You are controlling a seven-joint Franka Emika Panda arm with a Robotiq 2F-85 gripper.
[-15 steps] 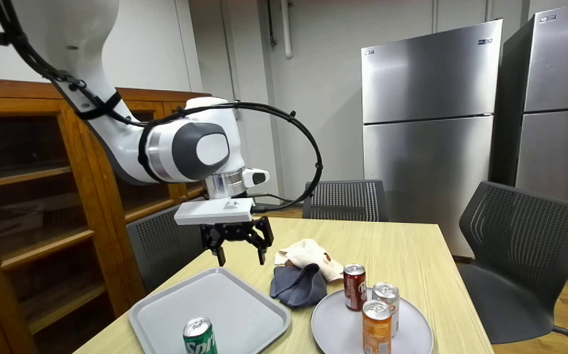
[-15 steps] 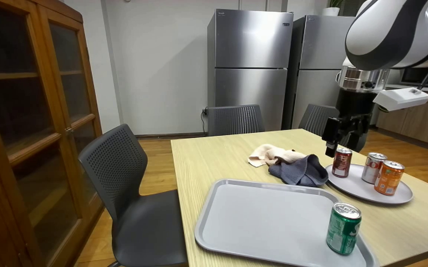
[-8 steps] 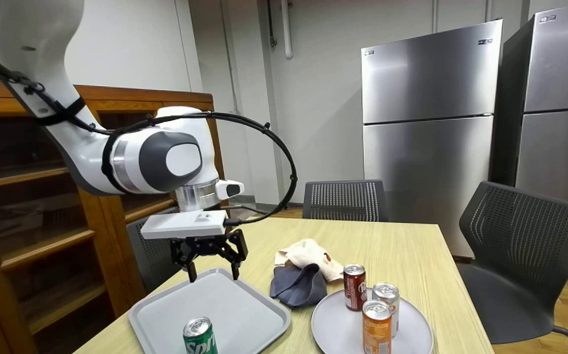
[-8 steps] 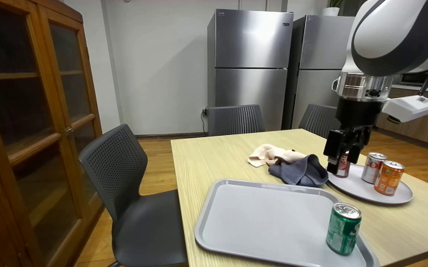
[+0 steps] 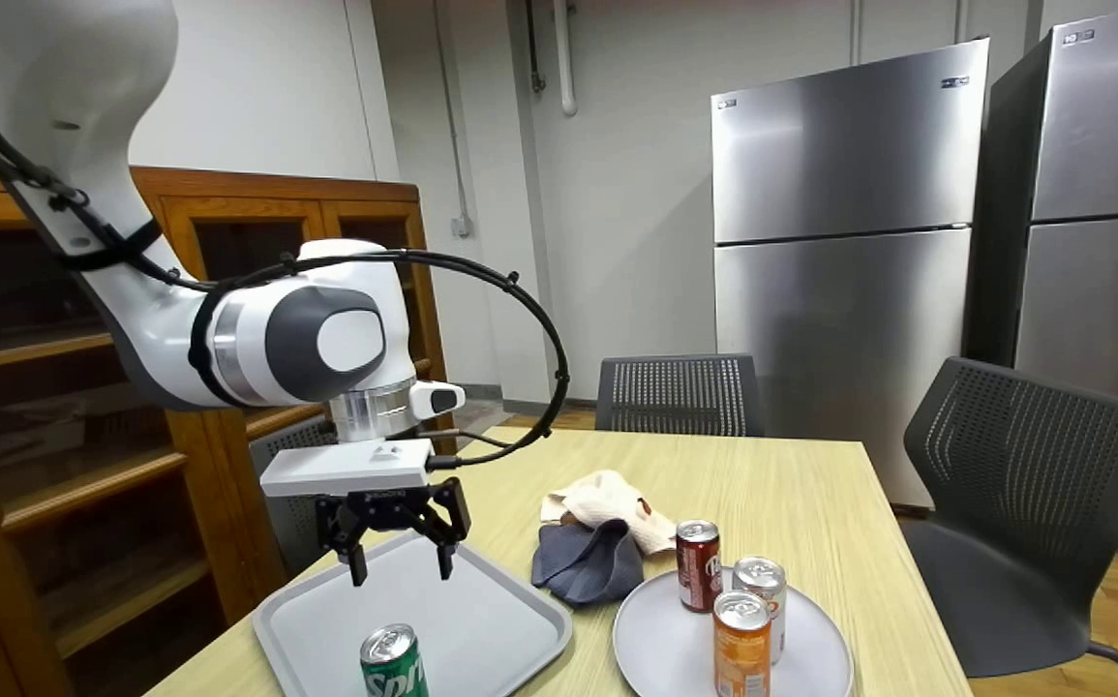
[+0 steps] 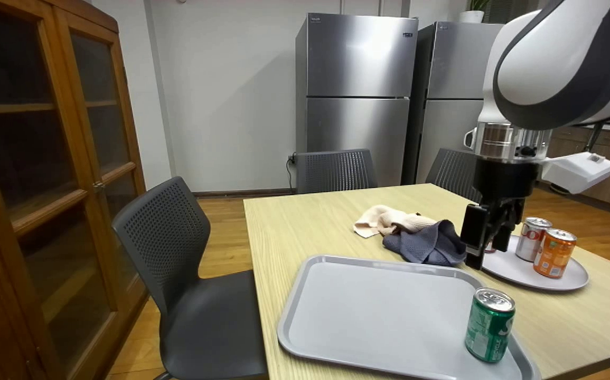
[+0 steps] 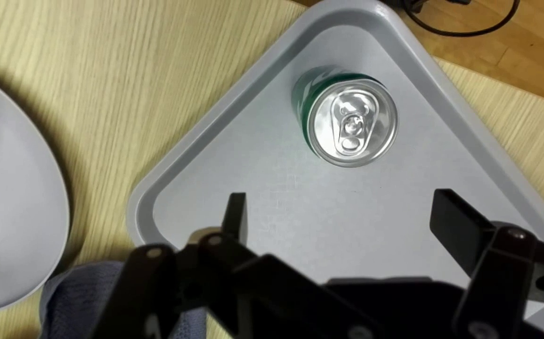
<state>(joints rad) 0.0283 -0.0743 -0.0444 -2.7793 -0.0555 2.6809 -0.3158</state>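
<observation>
My gripper (image 5: 402, 571) hangs open above the grey rectangular tray (image 6: 378, 316), fingers pointing down and apart, nothing between them. Nearest to it is a green Sprite can (image 7: 353, 125), upright on the tray; in the wrist view the can lies beyond the fingertips, apart from both. The same green can (image 6: 489, 327) stands at the tray's near right corner in an exterior view. A round grey plate (image 5: 650, 639) bears a dark red can (image 5: 699, 566), a silver can (image 6: 532, 240) and an orange can (image 6: 554, 256). In that latter view my gripper (image 6: 487, 258) hides most of the red can.
A crumpled dark blue cloth (image 5: 586, 561) and a cream cloth (image 5: 612, 503) lie between tray and plate on the wooden table (image 6: 305, 227). Dark chairs (image 6: 204, 316) surround the table. A wooden cabinet (image 6: 46, 184) and steel refrigerators (image 5: 839, 271) stand behind.
The arm has swung and lowered, carrying the gripper from beyond the tray's far corner to over the tray. Its jaws stay open. Cans, cloths, tray and plate have not moved.
</observation>
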